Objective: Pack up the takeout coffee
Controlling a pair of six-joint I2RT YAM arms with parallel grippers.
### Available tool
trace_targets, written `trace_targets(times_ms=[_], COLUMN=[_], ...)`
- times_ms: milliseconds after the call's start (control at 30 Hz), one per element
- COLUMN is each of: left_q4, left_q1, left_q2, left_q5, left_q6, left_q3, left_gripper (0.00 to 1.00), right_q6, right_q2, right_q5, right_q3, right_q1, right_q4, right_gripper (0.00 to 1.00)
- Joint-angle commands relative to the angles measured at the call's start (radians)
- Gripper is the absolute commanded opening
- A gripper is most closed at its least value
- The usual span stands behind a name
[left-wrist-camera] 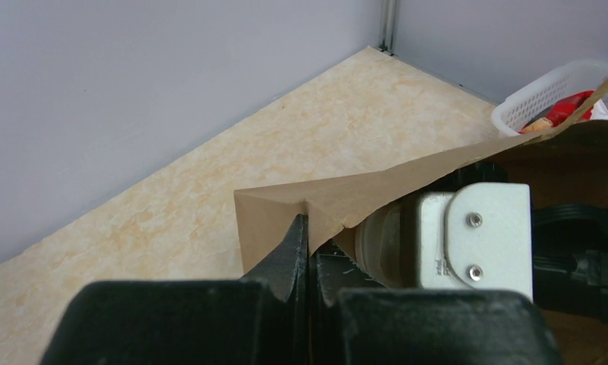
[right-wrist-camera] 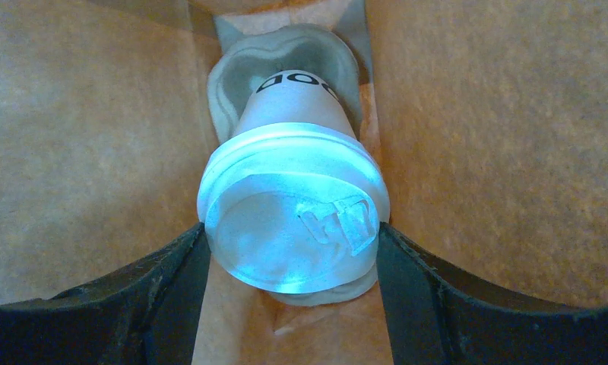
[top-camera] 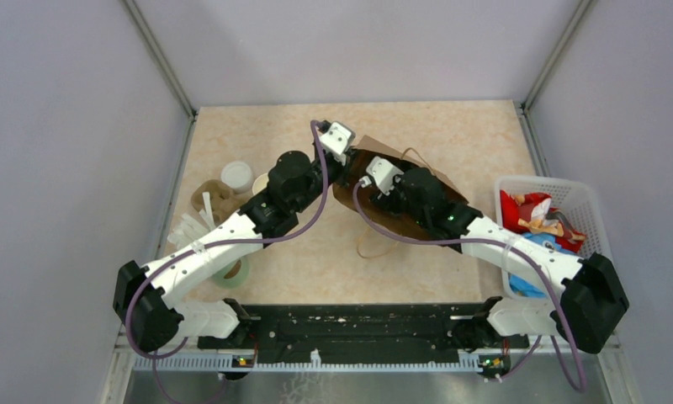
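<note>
- Right gripper [right-wrist-camera: 289, 232]: jaws wide, black fingers [right-wrist-camera: 172, 274] pressed on both sides of the lid. It has hold of the small cream-white paper cup with a round white plastic lid [right-wrist-camera: 293, 114].
- The cup is deep inside the brown kraft paper bag [right-wrist-camera: 96, 137], with paper walls close on either side.
- Left gripper [left-wrist-camera: 307, 228]: fully closed, pinching the edge of the bag's mouth and holding that flap up over the right wrist.
- Risk 1: the grip sits on the lid rim, not the cup body. Extra squeeze or a knock on the bag wall could pop the lid and spill inside the bag.
- Risk 2: can't tell whether the cup's base is seated on anything. If it's let go too early, it drops or tips.
- Risk 3: in the top view the bag looks tilted or lying over, not upright. A released cup could roll.
- Risk 4: the left pinch has only one thin corner of paper. A slip or tear would collapse the mouth onto the right wrist.
- Risk 5: on pull-out the fingers run near the paper. A snag would drag the bag, cup included, toward the white plastic lattice basket [top-camera: 587, 202].
</note>
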Motion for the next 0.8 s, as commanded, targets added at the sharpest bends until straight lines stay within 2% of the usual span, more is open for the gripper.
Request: trace_targets(times_ms=[0,767], left_q4=[0.067,0.078], left_q1=[-0.004,-0.004], left_q2=[-0.041,-0.065], left_q5=[0.047,0.098], left_q6=[-0.036,-0.102], left_q3=[-0.017,-0.048], left_gripper=[0.00,0.00], right_q6=[0.024,0.082], right_q2=[0.018,0.106], right_q5=[-0.001,-0.101], right_q3=[0.047,0.093], right_q1=[-0.042,-0.059], right_q4=[0.060,0.084], right_gripper=[0.47,0.45])
